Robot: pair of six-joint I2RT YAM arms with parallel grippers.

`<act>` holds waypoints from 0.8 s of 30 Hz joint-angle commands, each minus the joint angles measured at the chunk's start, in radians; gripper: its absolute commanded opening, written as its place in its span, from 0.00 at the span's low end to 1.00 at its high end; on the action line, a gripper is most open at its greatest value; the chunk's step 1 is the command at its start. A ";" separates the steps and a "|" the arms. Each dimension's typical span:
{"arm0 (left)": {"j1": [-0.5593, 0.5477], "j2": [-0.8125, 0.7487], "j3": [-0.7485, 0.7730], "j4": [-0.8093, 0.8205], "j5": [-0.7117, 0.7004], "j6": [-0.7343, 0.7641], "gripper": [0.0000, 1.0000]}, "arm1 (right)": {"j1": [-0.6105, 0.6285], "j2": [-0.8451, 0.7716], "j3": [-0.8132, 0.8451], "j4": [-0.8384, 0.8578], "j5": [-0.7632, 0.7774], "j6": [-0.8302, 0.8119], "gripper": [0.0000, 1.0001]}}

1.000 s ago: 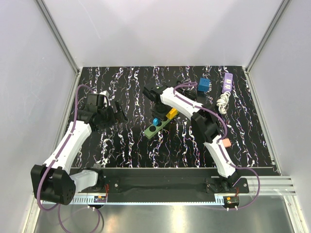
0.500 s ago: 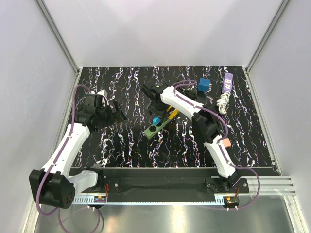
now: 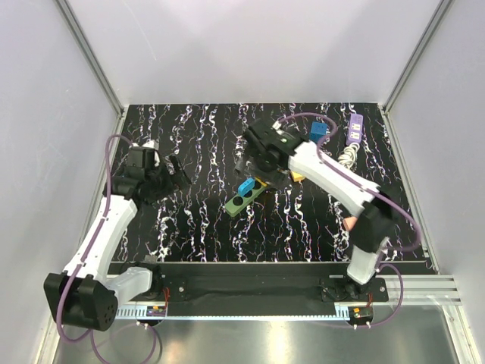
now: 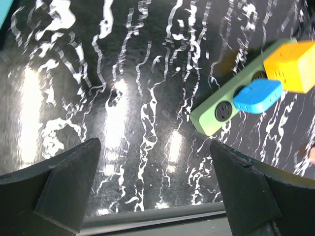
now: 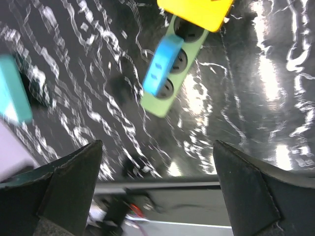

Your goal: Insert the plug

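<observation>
A green power strip (image 3: pixel 241 200) lies slanted in the middle of the table. A blue plug (image 3: pixel 245 187) sits in its middle socket and a yellow plug (image 3: pixel 262 183) on its far end. My right gripper (image 3: pixel 254 171) hovers open well above the strip and touches nothing. In the right wrist view the strip (image 5: pixel 160 101), blue plug (image 5: pixel 161 66) and yellow plug (image 5: pixel 194 12) lie ahead of the open gripper (image 5: pixel 157 182). My left gripper (image 3: pixel 178 170) stands open and empty to the left. The left wrist view shows the strip (image 4: pixel 216 110) and blue plug (image 4: pixel 257 96) beyond that gripper (image 4: pixel 155 182).
A blue adapter (image 3: pixel 319 133), a purple power strip (image 3: pixel 353 129) and a coiled white cable (image 3: pixel 347 159) lie at the back right. A pink object (image 3: pixel 351 223) sits beside the right arm. A teal block (image 5: pixel 12 88) shows at the left of the right wrist view.
My right gripper has opened, let go of the blue plug and risen, and its arm has swung over to the right. The left arm has drawn back slightly to the left.
</observation>
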 commanded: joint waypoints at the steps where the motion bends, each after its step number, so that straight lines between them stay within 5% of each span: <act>1: 0.051 0.018 0.081 -0.016 -0.055 -0.124 0.99 | 0.004 -0.183 -0.173 0.148 -0.010 -0.157 1.00; 5: 0.164 0.141 0.168 -0.030 -0.072 -0.175 0.99 | 0.004 -0.326 -0.404 0.288 -0.076 -0.281 1.00; 8: 0.308 0.294 0.275 -0.027 0.017 -0.120 0.99 | 0.004 -0.406 -0.496 0.365 -0.123 -0.348 1.00; 12: 0.449 0.452 0.361 -0.024 -0.032 -0.089 0.99 | 0.004 -0.485 -0.547 0.405 -0.147 -0.419 1.00; 24: 0.551 0.788 0.538 -0.054 -0.162 -0.015 0.92 | 0.003 -0.538 -0.594 0.437 -0.177 -0.505 1.00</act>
